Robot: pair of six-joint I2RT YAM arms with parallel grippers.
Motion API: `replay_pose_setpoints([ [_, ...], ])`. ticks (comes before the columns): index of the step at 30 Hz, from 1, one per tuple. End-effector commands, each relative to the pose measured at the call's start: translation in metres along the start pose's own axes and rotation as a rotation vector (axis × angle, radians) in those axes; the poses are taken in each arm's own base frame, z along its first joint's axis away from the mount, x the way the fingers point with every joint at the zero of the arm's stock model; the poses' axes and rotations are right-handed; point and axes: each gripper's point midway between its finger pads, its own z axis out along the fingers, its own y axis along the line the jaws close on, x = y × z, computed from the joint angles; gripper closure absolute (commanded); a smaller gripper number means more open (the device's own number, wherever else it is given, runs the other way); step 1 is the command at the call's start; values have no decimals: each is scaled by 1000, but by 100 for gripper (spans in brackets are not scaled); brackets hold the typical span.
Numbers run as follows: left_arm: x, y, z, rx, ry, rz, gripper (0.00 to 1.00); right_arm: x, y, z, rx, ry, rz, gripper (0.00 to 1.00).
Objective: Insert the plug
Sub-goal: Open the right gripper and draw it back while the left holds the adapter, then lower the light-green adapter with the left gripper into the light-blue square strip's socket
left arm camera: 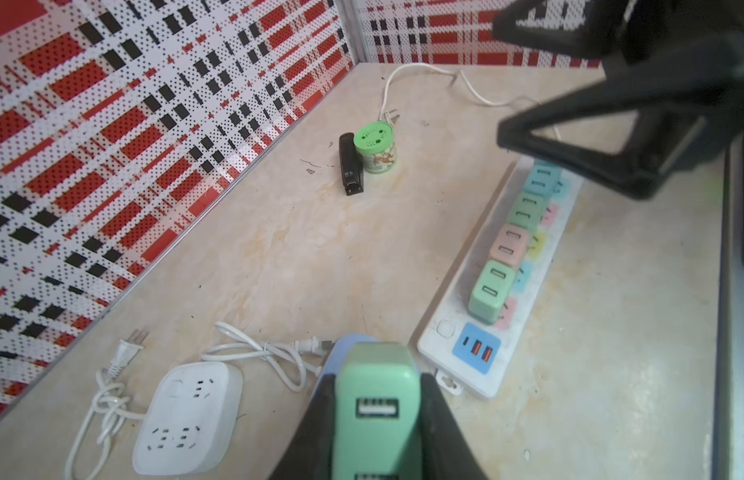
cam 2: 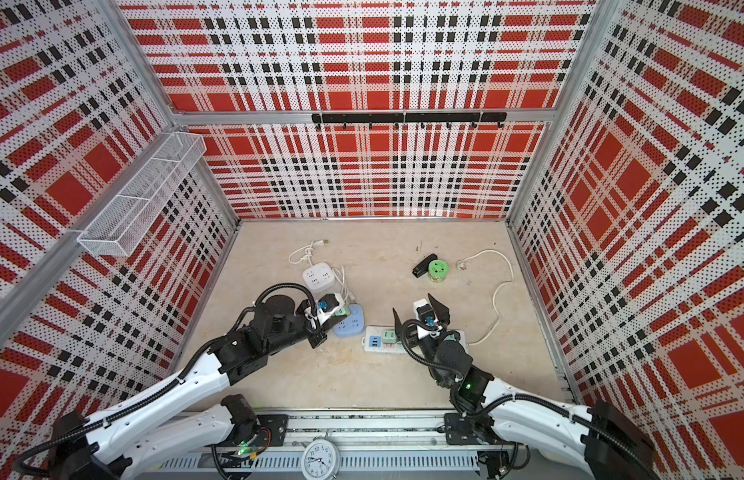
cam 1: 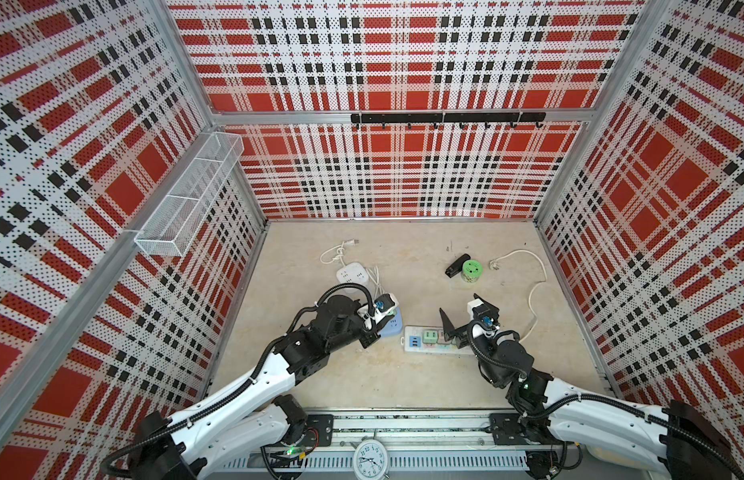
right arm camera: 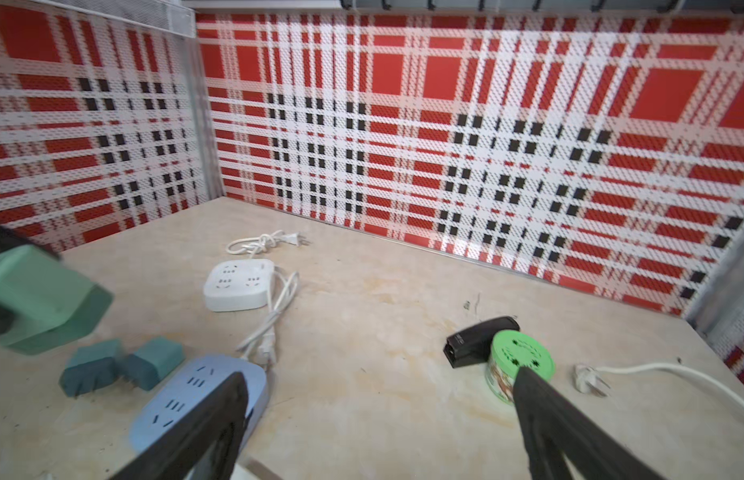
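A light green USB plug (left arm camera: 376, 399) sits between the fingers of my left gripper (left arm camera: 376, 376), which is shut on it. It hangs just over the blue socket block (left arm camera: 341, 347), also seen in a top view (cam 2: 354, 325). The same plug (right arm camera: 42, 299) shows in the right wrist view, above the table. My right gripper (cam 1: 458, 302) stands open and empty over the long white power strip (cam 1: 409, 345). That strip (left arm camera: 465, 345) carries several coloured plugs in a row, the nearest one green (left arm camera: 490, 291).
Two dark green plugs (right arm camera: 92, 370) lie beside the blue socket block (right arm camera: 187, 395). A white socket block (cam 1: 353, 273) with its coiled cord is behind it. A green can (cam 1: 472, 270), a black stapler (cam 1: 457, 266) and a white cable (cam 1: 536, 291) lie back right.
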Motion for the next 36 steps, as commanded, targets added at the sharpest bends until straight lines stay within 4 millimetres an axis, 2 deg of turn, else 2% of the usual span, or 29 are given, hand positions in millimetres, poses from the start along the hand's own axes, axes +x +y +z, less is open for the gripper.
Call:
replay_pose_setpoints([
  [1,21,3,0,-22,98,130,100,16,-20,0,89,52,31,0],
  [7,34,-7,5,64,167,167,100,32,-46,3,179,109,60,0],
  [15,61,1,15,121,263,106,100,40,-76,-6,313,136,42,0],
  [19,73,2,22,133,302,131,100,37,-82,-11,324,113,55,0],
  [24,77,1,30,169,311,141,100,30,-93,-19,378,126,66,0],
  [31,85,-2,46,225,350,153,100,35,-96,-22,375,99,85,0],
  [36,81,-8,61,278,323,160,100,37,-95,-22,372,86,85,0],
])
